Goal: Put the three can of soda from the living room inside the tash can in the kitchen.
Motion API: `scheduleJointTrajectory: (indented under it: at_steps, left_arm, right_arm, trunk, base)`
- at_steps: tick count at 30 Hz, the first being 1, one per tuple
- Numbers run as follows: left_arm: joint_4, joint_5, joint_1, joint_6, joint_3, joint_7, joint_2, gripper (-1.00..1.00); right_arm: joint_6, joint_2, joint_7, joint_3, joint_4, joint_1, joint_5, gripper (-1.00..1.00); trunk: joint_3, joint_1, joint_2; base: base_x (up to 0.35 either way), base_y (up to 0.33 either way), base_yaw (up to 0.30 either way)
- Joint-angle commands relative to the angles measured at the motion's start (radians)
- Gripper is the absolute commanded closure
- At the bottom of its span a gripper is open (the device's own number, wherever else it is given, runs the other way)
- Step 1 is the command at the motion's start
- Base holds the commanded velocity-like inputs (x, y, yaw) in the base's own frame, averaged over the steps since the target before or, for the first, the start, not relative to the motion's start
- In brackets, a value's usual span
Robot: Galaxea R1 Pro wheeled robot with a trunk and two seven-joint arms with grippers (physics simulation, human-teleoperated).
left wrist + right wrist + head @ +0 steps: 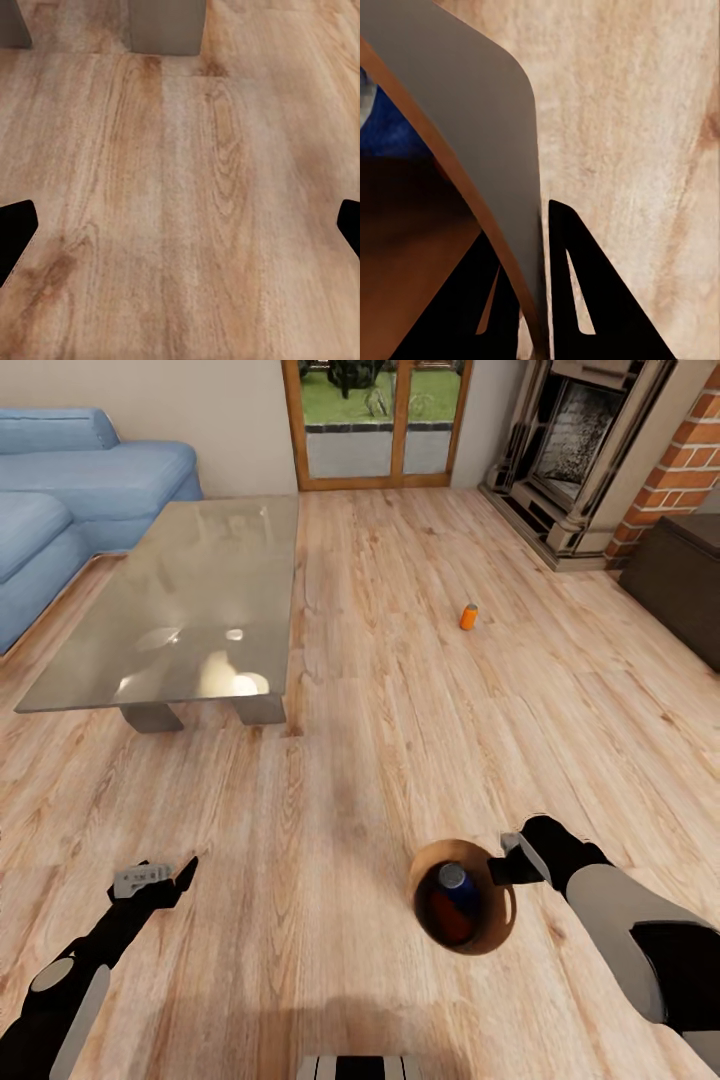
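Floor (pixel 400 690): matt wood planks. Table (pixel 215 590): glossy, reflective top. Sofa (pixel 70 490): cloth. Bin (pixel 500 920): smooth, no grain.

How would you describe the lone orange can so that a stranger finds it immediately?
Start at the brick fireplace on the far right, then look down onto the light wood-plank floor in front of it. The small orange cylindrical soda can stands upright there alone, right of the grey low table, the only loose object on that open floor.
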Motion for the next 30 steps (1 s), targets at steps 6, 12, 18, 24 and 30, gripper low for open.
scheduleJointTrajectory:
  at_steps: [6, 12, 18, 24, 30]
  left_arm:
    - [0.0, 0.001, 0.008, -0.009, 0.002, 0.011, -0.001, -1.0]
    - [0.027, 0.0, 0.025, -0.013, 0.003, 0.022, -0.001, -1.0]
    - [0.051, -0.002, 0.029, -0.014, 0.001, 0.07, -0.002, -1.0]
    - [0.053, -0.002, 0.029, -0.014, 0.001, 0.077, -0.002, -1.0]
    - [0.054, -0.002, 0.029, -0.014, 0.0, 0.08, -0.002, -1.0]
  right_arm:
    - [-0.015, -0.008, -0.001, -0.002, -0.001, 0.017, -0.011, 1.0]
    - [-0.009, -0.009, -0.003, -0.031, -0.001, 0.019, -0.011, 1.0]
    - [-0.005, -0.011, -0.004, -0.059, -0.002, 0.02, -0.011, 1.0]
    - [-0.005, -0.012, -0.004, -0.061, -0.002, 0.02, -0.011, 1.0]
    - [-0.005, -0.012, -0.003, -0.063, -0.003, 0.02, -0.011, 1.0]
  trunk:
    - [0.006, -0.008, 0.014]
    - [0.006, -0.008, 0.014]
    - [0.006, -0.008, 0.014]
    - [0.006, -0.008, 0.014]
    - [0.008, -0.008, 0.014]
  base:
    - [0.0, 0.0, 0.0]
    - [0.0, -0.001, 0.0]
    - [0.0, -0.159, -0.076]
    - [0.0, -0.266, -0.227]
    - [0.0, -0.276, -0.245]
